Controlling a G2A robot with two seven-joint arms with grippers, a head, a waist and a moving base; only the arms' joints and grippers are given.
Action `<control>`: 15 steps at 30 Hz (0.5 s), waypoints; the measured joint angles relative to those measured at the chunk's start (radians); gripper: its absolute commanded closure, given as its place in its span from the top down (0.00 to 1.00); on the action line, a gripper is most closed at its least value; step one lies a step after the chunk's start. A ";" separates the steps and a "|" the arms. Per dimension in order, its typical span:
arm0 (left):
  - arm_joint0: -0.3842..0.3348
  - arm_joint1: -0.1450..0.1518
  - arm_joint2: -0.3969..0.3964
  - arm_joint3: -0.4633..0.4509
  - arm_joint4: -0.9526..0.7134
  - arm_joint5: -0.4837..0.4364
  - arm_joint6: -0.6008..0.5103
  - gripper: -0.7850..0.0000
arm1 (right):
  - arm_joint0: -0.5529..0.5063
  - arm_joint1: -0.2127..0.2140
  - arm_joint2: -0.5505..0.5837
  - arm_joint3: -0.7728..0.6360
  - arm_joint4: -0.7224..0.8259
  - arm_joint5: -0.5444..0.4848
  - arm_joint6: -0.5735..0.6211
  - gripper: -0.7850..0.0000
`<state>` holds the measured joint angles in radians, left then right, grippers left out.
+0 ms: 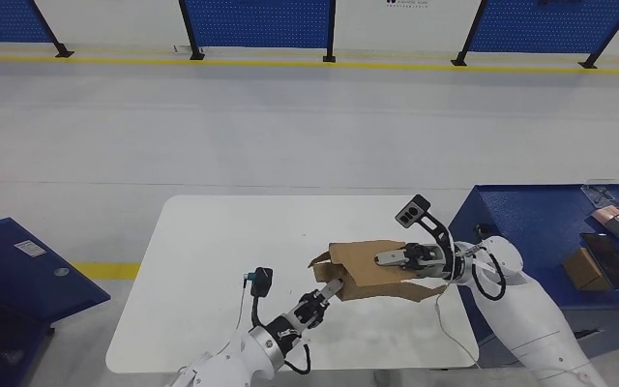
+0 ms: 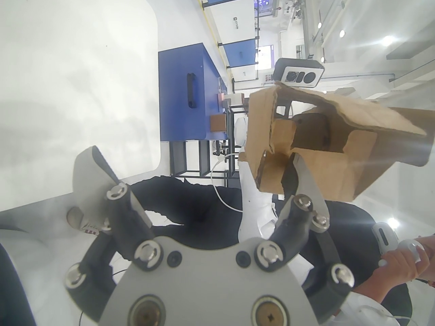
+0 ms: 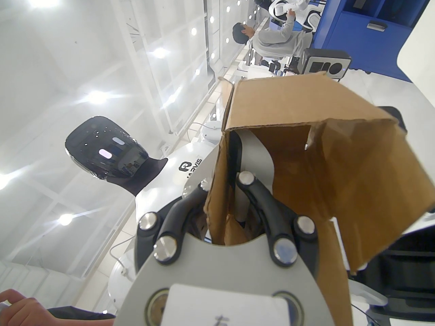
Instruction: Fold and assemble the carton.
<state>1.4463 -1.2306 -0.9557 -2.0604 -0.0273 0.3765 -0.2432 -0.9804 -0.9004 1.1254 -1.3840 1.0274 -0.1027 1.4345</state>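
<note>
A brown carton (image 1: 372, 273) hangs partly folded just above the white table (image 1: 213, 281), its end flaps loose. My right gripper (image 1: 392, 258) comes in from the right and is shut on one carton wall; in the right wrist view that wall (image 3: 221, 171) runs between the right gripper (image 3: 234, 157) fingers. My left gripper (image 1: 334, 287) is at the carton's near-left corner. In the left wrist view the left gripper (image 2: 197, 171) is open wide. One finger (image 2: 307, 184) touches the carton's (image 2: 326, 167) end flap and the other finger (image 2: 98, 167) stands free over the table.
A blue cabinet (image 1: 542, 227) stands off the table's right edge with a small cardboard box (image 1: 585, 269) on it. A blue bin (image 1: 39, 276) sits on the floor to the left. The table's left and far parts are bare.
</note>
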 measured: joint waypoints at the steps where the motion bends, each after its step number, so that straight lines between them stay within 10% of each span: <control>1: -0.003 0.000 0.006 0.001 0.008 0.005 -0.007 1.00 | 0.000 -0.001 0.001 0.000 -0.003 0.001 0.000 0.00; 15: -0.011 -0.010 0.024 -0.007 0.030 0.004 0.009 1.00 | 0.002 -0.018 0.003 0.026 -0.003 0.024 0.007 0.00</control>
<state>1.4349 -1.2402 -0.9317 -2.0674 0.0027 0.3803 -0.2340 -0.9785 -0.9181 1.1281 -1.3583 1.0244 -0.0784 1.4413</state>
